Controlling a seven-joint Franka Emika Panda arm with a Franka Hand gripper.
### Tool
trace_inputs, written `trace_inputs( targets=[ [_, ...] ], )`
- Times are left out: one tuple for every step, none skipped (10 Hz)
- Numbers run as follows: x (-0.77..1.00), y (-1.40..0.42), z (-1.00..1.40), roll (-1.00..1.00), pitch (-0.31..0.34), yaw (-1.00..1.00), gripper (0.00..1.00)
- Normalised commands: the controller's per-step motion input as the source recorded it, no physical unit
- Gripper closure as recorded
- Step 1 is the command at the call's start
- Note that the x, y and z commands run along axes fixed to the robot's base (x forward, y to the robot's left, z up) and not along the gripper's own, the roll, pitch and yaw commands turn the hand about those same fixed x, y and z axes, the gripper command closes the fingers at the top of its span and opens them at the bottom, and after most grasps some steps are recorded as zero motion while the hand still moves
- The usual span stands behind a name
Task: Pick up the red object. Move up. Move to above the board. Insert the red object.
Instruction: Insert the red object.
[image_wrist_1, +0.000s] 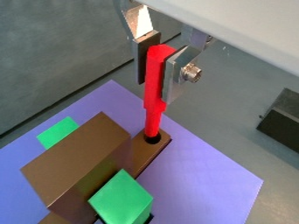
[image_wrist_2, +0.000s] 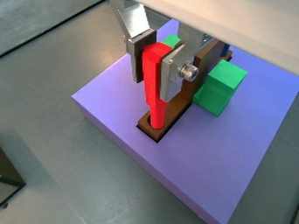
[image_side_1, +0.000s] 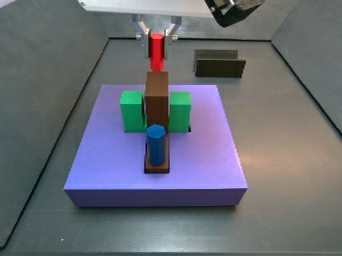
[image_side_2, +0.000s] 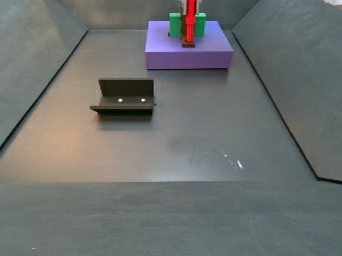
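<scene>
My gripper (image_wrist_1: 159, 66) is shut on the red object (image_wrist_1: 155, 96), a thin red peg held upright between the silver fingers. The peg's lower tip sits in a hole at the darker end of the brown board (image_wrist_1: 82, 162). In a wrist view the gripper (image_wrist_2: 156, 66) holds the red object (image_wrist_2: 152, 92) over the board's dark end (image_wrist_2: 163, 129). In a side view the gripper (image_side_1: 158, 33) and the red object (image_side_1: 158, 50) stand at the far end of the board (image_side_1: 158, 100). The red object (image_side_2: 190, 18) also shows in a side view.
The board lies on a purple slab (image_side_1: 107, 165) between two green blocks (image_side_1: 131, 110) (image_side_1: 179, 112). A blue peg (image_side_1: 156, 145) stands in the board's near end. The fixture (image_side_1: 218, 64) stands on the floor beyond the slab and also shows in a side view (image_side_2: 124, 96).
</scene>
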Motion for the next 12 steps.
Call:
trace_inputs(
  targets=[
    [0.05, 0.00, -0.05, -0.13, -0.149, 0.00, 1.00],
    [0.00, 0.06, -0.09, -0.06, -0.140, 0.00, 1.00],
    [0.00, 0.03, -0.13, -0.02, -0.134, 0.00, 1.00],
    [0.00, 0.03, -0.16, 0.00, -0.124, 0.00, 1.00],
    [0.00, 0.00, -0.19, 0.00, -0.107, 0.00, 1.00],
    [-0.04, 0.00, -0.27, 0.03, -0.100, 0.00, 1.00],
    [0.00, 0.00, -0.30, 0.09, -0.094, 0.00, 1.00],
    [0.15, 0.00, -0.22, 0.15, -0.089, 0.02, 1.00],
    [0.20, 0.00, -0.30, 0.15, -0.094, 0.03, 1.00],
    [0.15, 0.02, -0.31, 0.17, -0.096, 0.00, 1.00],
    [0.14, 0.02, -0.26, 0.20, -0.070, 0.00, 1.00],
    [0.00, -0.05, -0.37, 0.22, -0.059, 0.00, 1.00]
  ],
)
